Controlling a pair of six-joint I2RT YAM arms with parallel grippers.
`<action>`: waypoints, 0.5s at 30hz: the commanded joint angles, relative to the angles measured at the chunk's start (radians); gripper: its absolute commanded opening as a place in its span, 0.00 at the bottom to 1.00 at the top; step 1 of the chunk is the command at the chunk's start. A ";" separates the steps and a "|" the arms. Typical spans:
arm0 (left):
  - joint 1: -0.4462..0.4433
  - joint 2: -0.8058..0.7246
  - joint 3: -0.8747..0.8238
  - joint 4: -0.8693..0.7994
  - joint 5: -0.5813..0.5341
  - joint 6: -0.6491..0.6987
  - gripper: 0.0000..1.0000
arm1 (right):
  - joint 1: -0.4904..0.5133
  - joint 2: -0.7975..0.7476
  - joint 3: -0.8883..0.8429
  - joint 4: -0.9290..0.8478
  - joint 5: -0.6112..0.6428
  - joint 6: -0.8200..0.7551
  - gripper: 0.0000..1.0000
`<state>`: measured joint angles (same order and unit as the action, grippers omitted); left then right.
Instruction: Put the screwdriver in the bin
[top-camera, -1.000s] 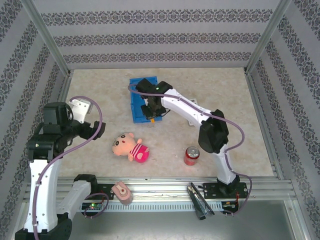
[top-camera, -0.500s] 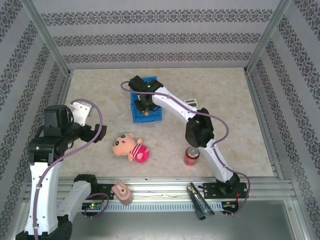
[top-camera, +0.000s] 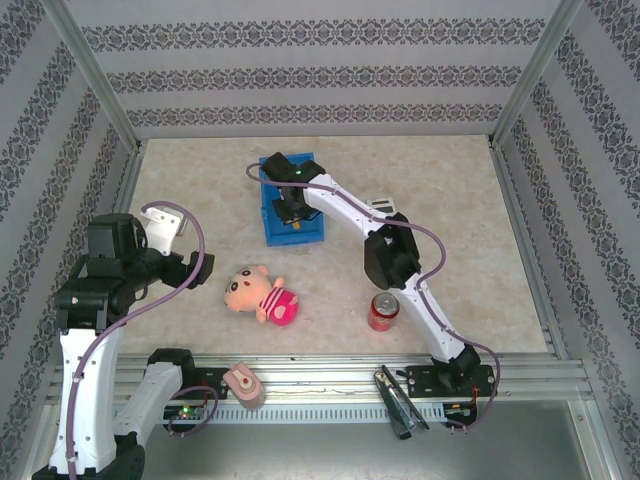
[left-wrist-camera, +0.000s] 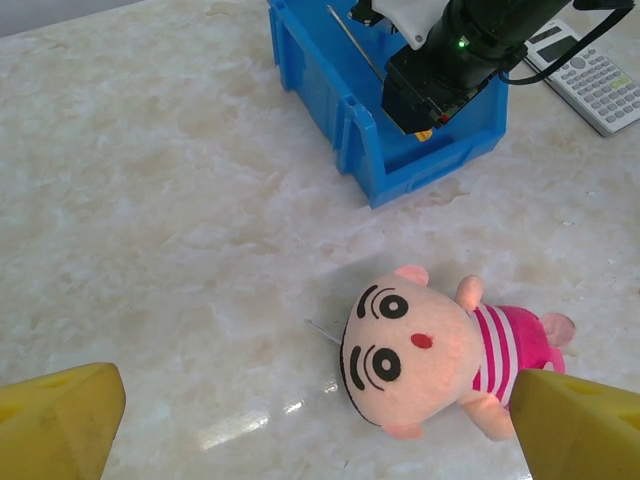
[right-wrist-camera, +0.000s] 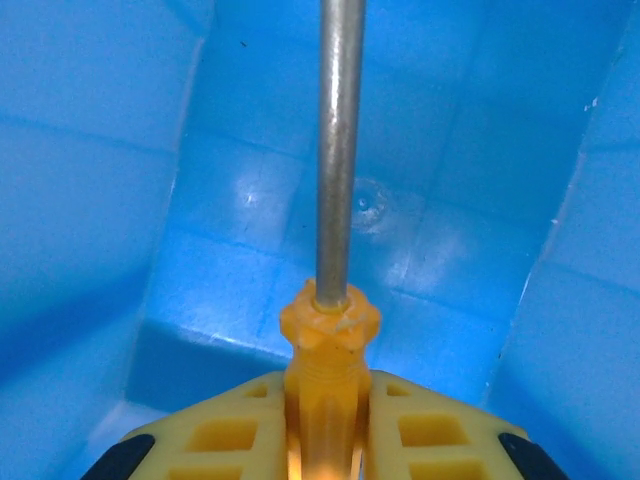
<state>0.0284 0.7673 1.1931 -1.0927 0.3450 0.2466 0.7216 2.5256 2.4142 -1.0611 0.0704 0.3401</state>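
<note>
Up close, the right gripper (right-wrist-camera: 328, 425) has its yellow latticed fingers pressed onto the orange-yellow handle of the thin screwdriver (right-wrist-camera: 338, 150). The slim metal shaft points straight away from the wrist, over the floor of the bright blue plastic bin (right-wrist-camera: 90, 150). Blue walls rise on either side, so the tool is inside the bin; its tip runs out of the frame.

The left wrist camera gives the outside of this. The black gripper body reaches down into the near end of the bin, a dab of orange shows under it, and the shaft slants across the interior.

The left gripper (left-wrist-camera: 315, 400) is spread wide with nothing between its yellow fingers. It hangs above a pink plush doll in a striped shirt (left-wrist-camera: 430, 350) that lies on the table. A grey calculator (left-wrist-camera: 585, 80) sits just beside the bin.

From above, a red soda can (top-camera: 384, 312) stands well apart from the bin, nearer the arm bases. The pale marbled tabletop (top-camera: 480, 250) is enclosed by walls of striped, patterned wallpaper (top-camera: 300, 80) with aluminium posts at the corners.
</note>
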 joint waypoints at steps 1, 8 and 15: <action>0.002 -0.011 -0.003 -0.026 0.027 -0.004 0.99 | -0.007 0.033 0.047 -0.014 0.002 -0.017 0.21; 0.002 -0.005 -0.005 -0.024 0.037 -0.005 0.99 | -0.008 0.086 0.085 -0.039 -0.026 -0.009 0.23; 0.002 -0.002 -0.006 -0.024 0.040 -0.001 0.99 | -0.015 0.094 0.091 -0.040 -0.035 -0.006 0.26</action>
<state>0.0284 0.7677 1.1931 -1.0931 0.3634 0.2466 0.7189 2.6110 2.4714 -1.0771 0.0460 0.3363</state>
